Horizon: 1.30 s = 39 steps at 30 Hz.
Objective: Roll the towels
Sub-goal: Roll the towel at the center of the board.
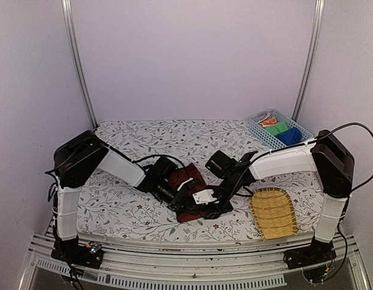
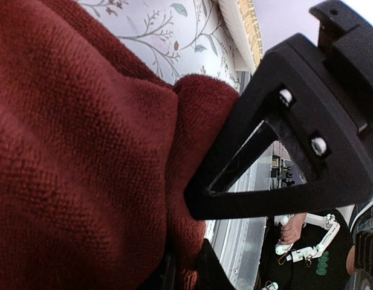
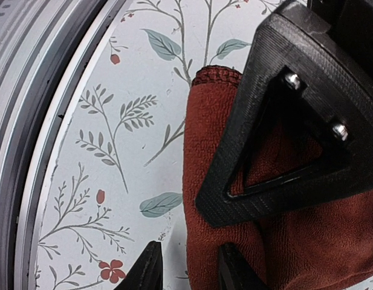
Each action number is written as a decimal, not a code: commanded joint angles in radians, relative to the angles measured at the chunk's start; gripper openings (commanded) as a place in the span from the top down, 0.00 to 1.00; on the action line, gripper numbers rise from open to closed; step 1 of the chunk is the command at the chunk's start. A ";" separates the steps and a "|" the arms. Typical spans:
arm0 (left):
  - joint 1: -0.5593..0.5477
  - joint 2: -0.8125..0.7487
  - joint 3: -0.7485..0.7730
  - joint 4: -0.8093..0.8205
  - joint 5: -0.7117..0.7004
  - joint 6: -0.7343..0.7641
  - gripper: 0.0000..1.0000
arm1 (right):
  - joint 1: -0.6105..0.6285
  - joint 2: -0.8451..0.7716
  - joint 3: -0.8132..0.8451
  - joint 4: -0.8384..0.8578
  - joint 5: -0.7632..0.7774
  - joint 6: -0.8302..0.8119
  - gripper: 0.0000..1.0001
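- At the near edge, just past the arm bases: metal rail point(image 1: 174, 266) along the table's width, with the flowered tablecloth point(image 1: 132, 142) starting right behind it.
- Near the front middle of that cloth: reddish-brown towel point(image 1: 187, 212), bunched into a thick, rumpled mass, lying on the tablecloth between the two wrists.
- On the towel's left side: left gripper point(image 1: 174, 194), reaching in from the left and clenched on a fat fold of terry. In the left wrist view, shows that fold wedged under the black triangular finger point(image 2: 331, 175) and running down to the lower one.
- On the towel's right side: right gripper point(image 1: 199, 202), jaws partly apart and straddling the hemmed end of the same towel. In the right wrist view, shows the upper finger point(image 3: 271, 54) lying over the cloth, with the lower tips beside and beneath the edge. Cannot tell whether it truly pinches the towel or only sits around it.
- Further right, still toward the front: wicker tray point(image 1: 272, 212), apart from the towel and close to the right arm's upright.
- At the far right corner: blue plastic basket point(image 1: 260, 134), holding an orange-red cloth point(image 1: 266, 121), a green cloth point(image 1: 275, 128) and the royal blue towel point(image 1: 290, 136), bundled side by side.
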 commanded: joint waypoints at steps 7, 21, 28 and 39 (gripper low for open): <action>0.013 0.044 -0.038 -0.127 -0.088 0.018 0.89 | 0.047 -0.084 -0.013 0.018 0.115 0.011 0.64; 0.012 0.031 -0.044 -0.135 -0.109 0.023 0.81 | 0.054 0.033 -0.044 0.093 0.182 0.020 0.64; 0.014 -0.067 -0.053 -0.150 -0.223 0.064 0.74 | 0.057 0.062 -0.002 -0.076 0.078 -0.015 0.89; 0.003 -0.561 -0.374 0.048 -0.618 0.011 0.56 | 0.037 0.263 0.224 -0.451 -0.176 -0.024 0.91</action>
